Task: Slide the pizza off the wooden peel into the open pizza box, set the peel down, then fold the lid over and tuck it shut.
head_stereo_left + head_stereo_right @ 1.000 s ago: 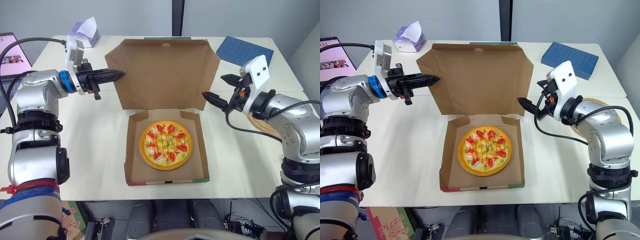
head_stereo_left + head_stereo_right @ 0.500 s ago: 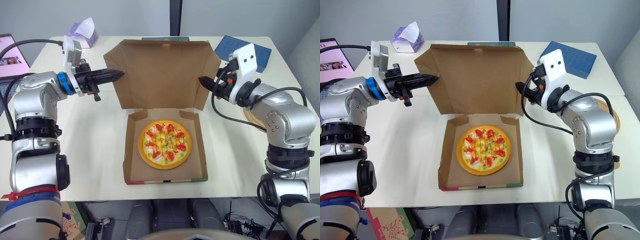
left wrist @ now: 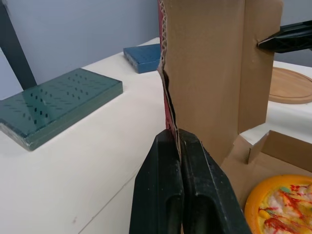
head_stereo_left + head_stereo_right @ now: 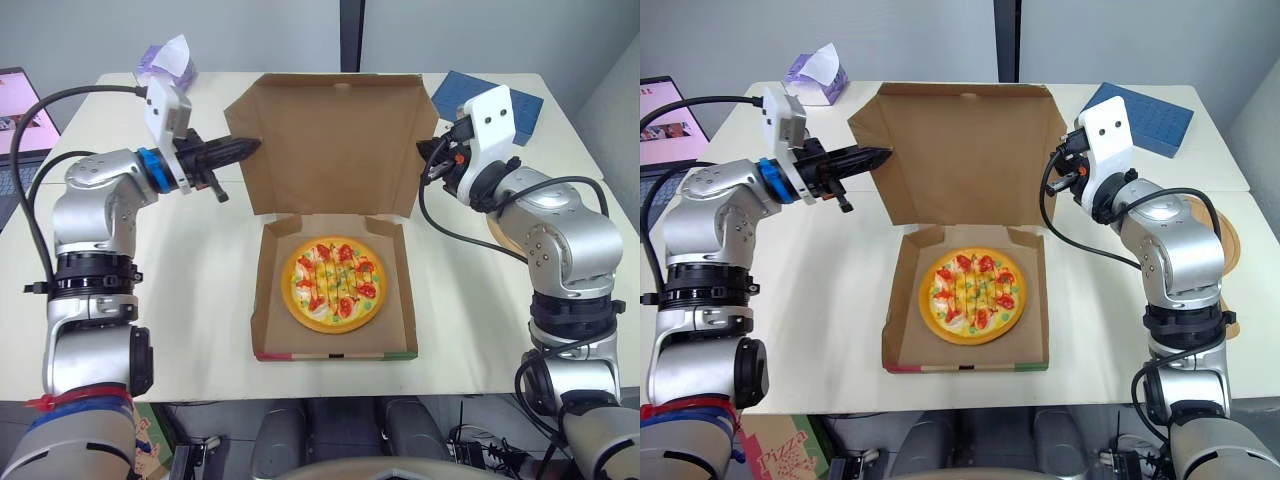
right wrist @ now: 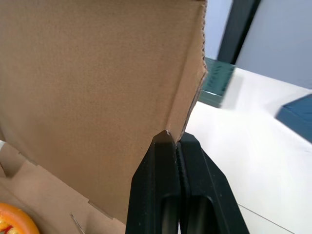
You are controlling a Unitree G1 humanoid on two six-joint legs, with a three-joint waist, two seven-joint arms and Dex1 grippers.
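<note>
The pizza [image 4: 333, 283] lies flat in the base of the cardboard box [image 4: 266, 300]. The lid [image 4: 335, 140] stands upright behind it, with its side flaps angled forward. My left gripper [image 4: 252, 146] is shut on the edge of the lid's left flap, and the left wrist view has the cardboard rising from between its tips [image 3: 178, 134]. My right gripper [image 4: 422, 152] is shut on the edge of the right flap [image 5: 192, 97]. The round wooden peel [image 4: 1228, 240] lies on the table to the right, partly behind my right arm.
A tissue box [image 4: 165, 62] stands at the back left and a blue flat box [image 4: 1145, 115] at the back right. Behind the lid lies a dark green perforated slab [image 3: 58, 102]. A laptop [image 4: 20, 100] sits off the table's left edge.
My right gripper moved left up to the lid's right flap and went from wide open to shut on it. The left gripper stayed shut at the left flap. The camera view shifted slightly.
</note>
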